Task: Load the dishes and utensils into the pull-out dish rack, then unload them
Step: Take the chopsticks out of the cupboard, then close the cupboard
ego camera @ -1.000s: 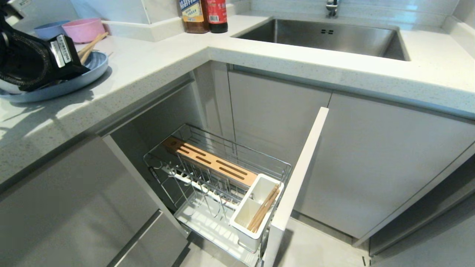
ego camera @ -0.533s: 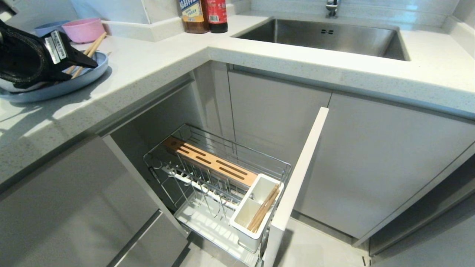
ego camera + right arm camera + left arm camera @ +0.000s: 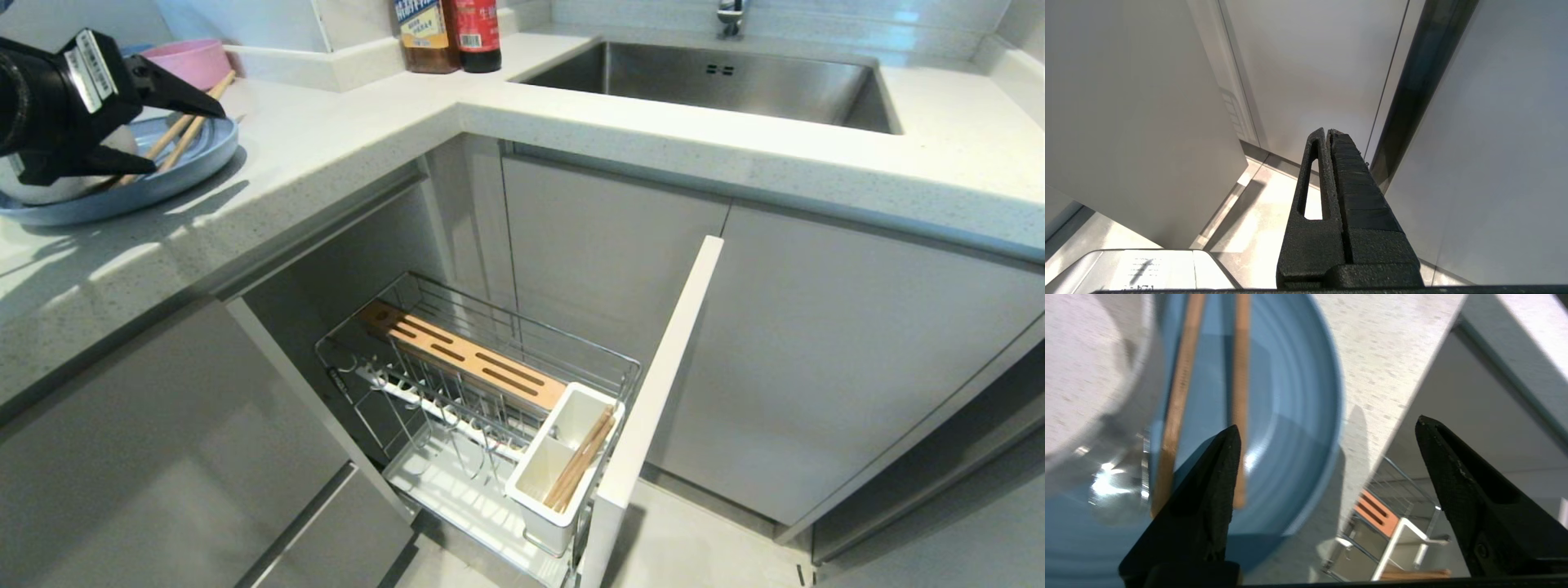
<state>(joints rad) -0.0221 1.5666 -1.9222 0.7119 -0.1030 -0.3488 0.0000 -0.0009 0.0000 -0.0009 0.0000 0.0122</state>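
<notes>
Left gripper [image 3: 167,122] hovers over the light-blue plate [image 3: 196,155] on the table [image 3: 343,139], fingers wide apart, nothing held. Chopsticks [image 3: 1180,396] lie loose on the plate beside the off-white bowl [image 3: 1081,367]. A second pair [image 3: 581,459] stands in the pull-out dish rack [image 3: 490,392]. Right gripper [image 3: 1329,139] is parked low, fingers together. Next pick: straddle both sticks mid-length and pinch squarely so they don't scissor.

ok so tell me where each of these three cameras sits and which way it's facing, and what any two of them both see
Head view: high on the robot, looking down at the pull-out dish rack; left gripper shows at the left edge.
Left wrist view: behind the open left gripper, facing the blue plate with chopsticks on it.
Right wrist view: behind the shut right gripper, facing cabinet panels and floor.
Shared: head and left wrist views both show plate, chopsticks and rack.
</notes>
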